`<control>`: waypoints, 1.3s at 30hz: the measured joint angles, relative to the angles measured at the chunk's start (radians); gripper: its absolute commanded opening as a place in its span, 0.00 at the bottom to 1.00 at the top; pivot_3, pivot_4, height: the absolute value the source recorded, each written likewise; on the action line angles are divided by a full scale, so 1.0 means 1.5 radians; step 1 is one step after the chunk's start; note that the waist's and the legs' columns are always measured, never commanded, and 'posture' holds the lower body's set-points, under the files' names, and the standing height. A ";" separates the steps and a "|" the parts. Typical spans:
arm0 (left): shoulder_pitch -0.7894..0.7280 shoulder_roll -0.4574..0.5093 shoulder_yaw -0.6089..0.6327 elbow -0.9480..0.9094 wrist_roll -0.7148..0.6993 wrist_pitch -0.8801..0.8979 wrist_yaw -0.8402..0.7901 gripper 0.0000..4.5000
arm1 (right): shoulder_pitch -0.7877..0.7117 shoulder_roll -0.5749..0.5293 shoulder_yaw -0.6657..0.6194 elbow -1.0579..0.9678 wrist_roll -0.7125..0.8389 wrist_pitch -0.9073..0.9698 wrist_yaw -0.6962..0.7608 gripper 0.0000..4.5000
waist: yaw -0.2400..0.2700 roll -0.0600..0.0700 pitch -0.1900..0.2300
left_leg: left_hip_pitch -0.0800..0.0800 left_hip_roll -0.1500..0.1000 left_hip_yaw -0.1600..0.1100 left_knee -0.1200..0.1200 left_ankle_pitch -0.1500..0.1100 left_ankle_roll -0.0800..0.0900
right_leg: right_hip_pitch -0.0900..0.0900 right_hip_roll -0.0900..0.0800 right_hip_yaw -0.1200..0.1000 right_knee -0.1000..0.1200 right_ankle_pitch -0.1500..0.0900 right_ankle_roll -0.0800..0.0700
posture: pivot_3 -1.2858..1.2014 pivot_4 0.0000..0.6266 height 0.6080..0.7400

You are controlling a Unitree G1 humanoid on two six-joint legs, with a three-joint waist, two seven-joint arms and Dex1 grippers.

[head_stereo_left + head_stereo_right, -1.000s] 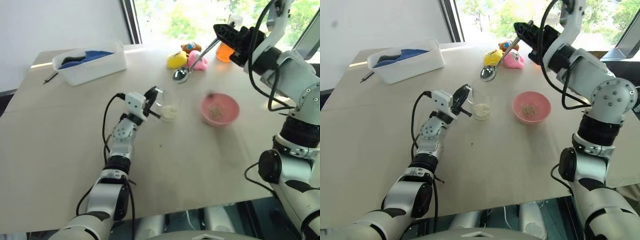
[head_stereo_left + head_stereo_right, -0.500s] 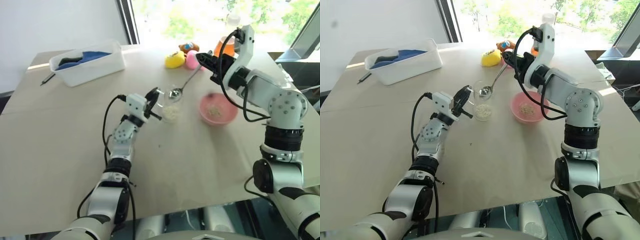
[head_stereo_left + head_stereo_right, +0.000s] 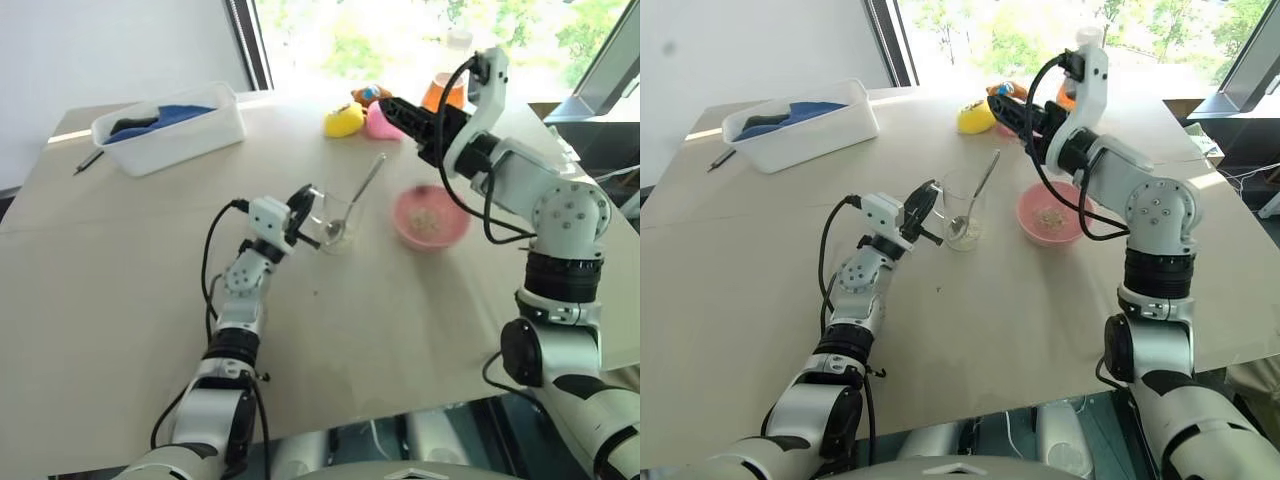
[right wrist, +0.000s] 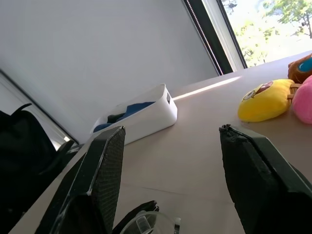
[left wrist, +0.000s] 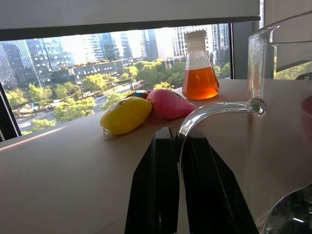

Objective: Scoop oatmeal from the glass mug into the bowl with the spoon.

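A clear glass mug (image 3: 964, 207) stands near the middle of a pale wooden table (image 3: 760, 260). A silver spoon (image 3: 973, 201) leans inside the mug, its oval end down at the bottom among the pale oatmeal (image 3: 965, 236) and its thin handle sticking up past the rim toward the window. The left gripper (image 5: 178, 161) is at the mug's left side, its two black fingers closed on the mug's curved glass handle. To the right of the mug, apart from it, sits the shallow pink bowl (image 3: 1050, 213) with a little oatmeal in its middle. The right gripper (image 4: 168, 180) hovers above the table beyond the mug and bowl, its fingers spread wide and holding nothing, clear of the spoon handle. Beyond the mug, near the window, lie a yellow soft toy (image 3: 975, 117) and a pink one (image 5: 168, 103), with a flask of orange liquid (image 5: 200, 73) beside them. Far to the mug's left stands a white tub (image 3: 800, 123) with blue cloth inside.
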 measured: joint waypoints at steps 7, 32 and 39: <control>0.002 0.000 0.001 0.000 0.001 -0.010 0.011 0.51 | 0.000 0.001 0.000 0.000 -0.005 0.000 0.010 0.70 | 0.000 0.000 0.000 | 0.000 0.000 0.000 0.000 0.000 0.000 | 0.000 0.000 0.000 0.000 0.000 0.000 | 0.52 0.24 1.00; 0.329 0.110 0.006 -0.436 -0.086 0.222 -0.027 0.51 | 0.278 -0.208 -0.030 -0.120 -0.070 -0.111 0.259 0.70 | 0.009 0.000 0.000 | 0.000 0.001 0.000 -0.001 0.000 0.000 | 0.001 0.000 0.001 -0.002 0.000 0.000 | 0.52 0.24 1.00; 0.528 0.136 0.066 -0.664 -0.138 0.341 0.007 0.97 | 0.564 -0.300 -0.028 -0.247 -0.129 -0.223 0.462 1.00 | 0.027 -0.001 -0.001 | 0.004 0.002 -0.001 -0.002 -0.001 0.001 | 0.007 0.001 -0.001 -0.005 0.000 0.000 | 0.52 0.24 1.00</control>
